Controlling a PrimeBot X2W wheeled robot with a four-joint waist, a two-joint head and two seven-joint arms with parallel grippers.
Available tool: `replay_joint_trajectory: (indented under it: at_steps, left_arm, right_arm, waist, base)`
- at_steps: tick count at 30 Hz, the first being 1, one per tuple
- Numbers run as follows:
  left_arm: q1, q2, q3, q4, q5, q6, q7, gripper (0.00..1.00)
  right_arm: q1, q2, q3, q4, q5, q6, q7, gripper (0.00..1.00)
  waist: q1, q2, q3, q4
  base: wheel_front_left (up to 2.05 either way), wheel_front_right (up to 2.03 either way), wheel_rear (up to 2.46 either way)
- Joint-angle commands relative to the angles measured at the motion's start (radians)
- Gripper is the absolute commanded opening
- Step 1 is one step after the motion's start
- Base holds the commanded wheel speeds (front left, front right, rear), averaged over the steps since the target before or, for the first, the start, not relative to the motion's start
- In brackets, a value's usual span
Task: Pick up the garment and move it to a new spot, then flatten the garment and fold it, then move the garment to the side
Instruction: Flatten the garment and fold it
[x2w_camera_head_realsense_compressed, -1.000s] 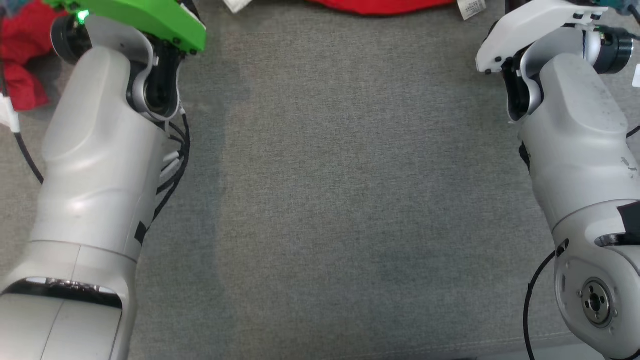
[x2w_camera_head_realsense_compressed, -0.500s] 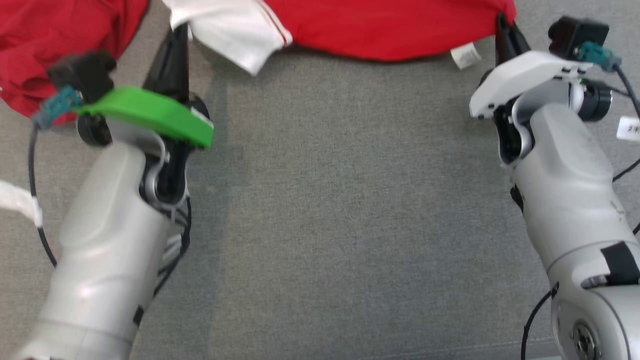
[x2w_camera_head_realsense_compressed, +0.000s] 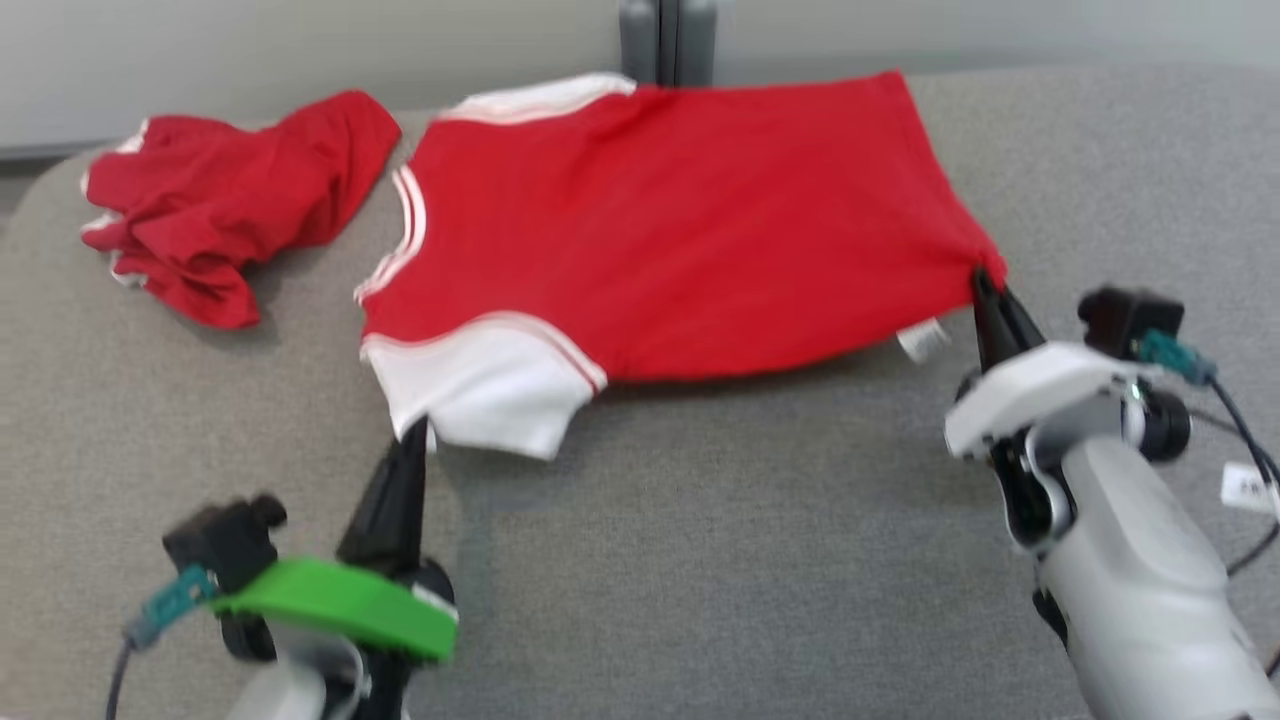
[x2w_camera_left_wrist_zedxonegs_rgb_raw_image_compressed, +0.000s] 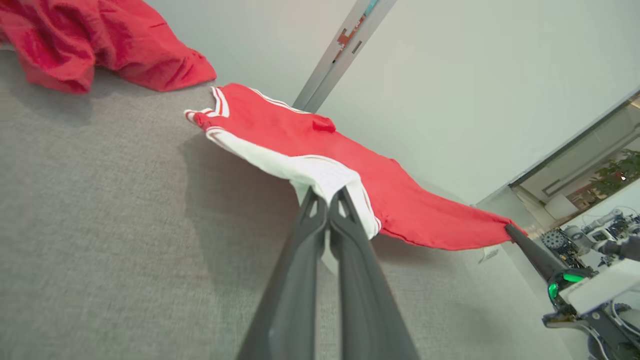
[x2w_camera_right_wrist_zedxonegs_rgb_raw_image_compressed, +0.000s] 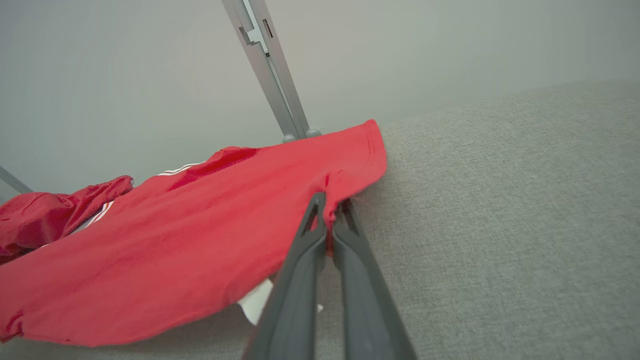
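The garment (x2w_camera_head_realsense_compressed: 660, 230) is a red shirt with white sleeves and white stripes, its near edge held up off the grey table (x2w_camera_head_realsense_compressed: 700, 550). My left gripper (x2w_camera_head_realsense_compressed: 415, 430) is shut on its near white sleeve (x2w_camera_left_wrist_zedxonegs_rgb_raw_image_compressed: 325, 175), seen close in the left wrist view with the fingers pressed together (x2w_camera_left_wrist_zedxonegs_rgb_raw_image_compressed: 327, 192). At the near right hem corner of the garment (x2w_camera_right_wrist_zedxonegs_rgb_raw_image_compressed: 200, 215), my right gripper (x2w_camera_head_realsense_compressed: 978, 275) is shut, its fingertips (x2w_camera_right_wrist_zedxonegs_rgb_raw_image_compressed: 329, 200) pinching red cloth. A white label (x2w_camera_head_realsense_compressed: 922, 340) hangs from the hem near that corner.
A second red garment (x2w_camera_head_realsense_compressed: 230, 200) lies crumpled at the table's back left. A grey metal post (x2w_camera_head_realsense_compressed: 667, 40) stands behind the table's far edge against a pale wall. Bare grey cloth stretches between my arms toward the near edge.
The head camera has tilted up, so the whole picture slid down and the garment now shows in full. Both grippers stay shut on the garment's near edge.
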Motion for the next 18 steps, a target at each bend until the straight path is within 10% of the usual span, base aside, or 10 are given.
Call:
replay_joint_trajectory:
  at_steps: [1,9,18]
  left_arm:
    - [0.063,0.016,-0.005,-0.054,0.0,0.027,0.009,0.0]
    - [0.279,0.083,-0.045,-0.298,0.023,0.157,0.072,0.0]
    - [0.349,0.118,-0.059,-0.361,0.001,0.201,0.13,0.0]
  right_arm:
    - [0.067,-0.017,0.001,-0.041,0.015,0.0,0.009,0.0]
    - [0.397,0.007,-0.104,-0.33,0.007,0.0,0.089,0.0]
    - [0.63,0.068,-0.208,-0.58,-0.042,0.0,0.229,0.0]
  waist:
    - [0.0,0.0,-0.099,0.009]
    - [0.0,0.0,-0.153,0.025]
    - [0.0,0.0,-0.141,0.029]
  base:
    - [0.0,0.0,0.0]
    - [0.0,0.0,0.0]
    - [0.0,0.0,0.0]
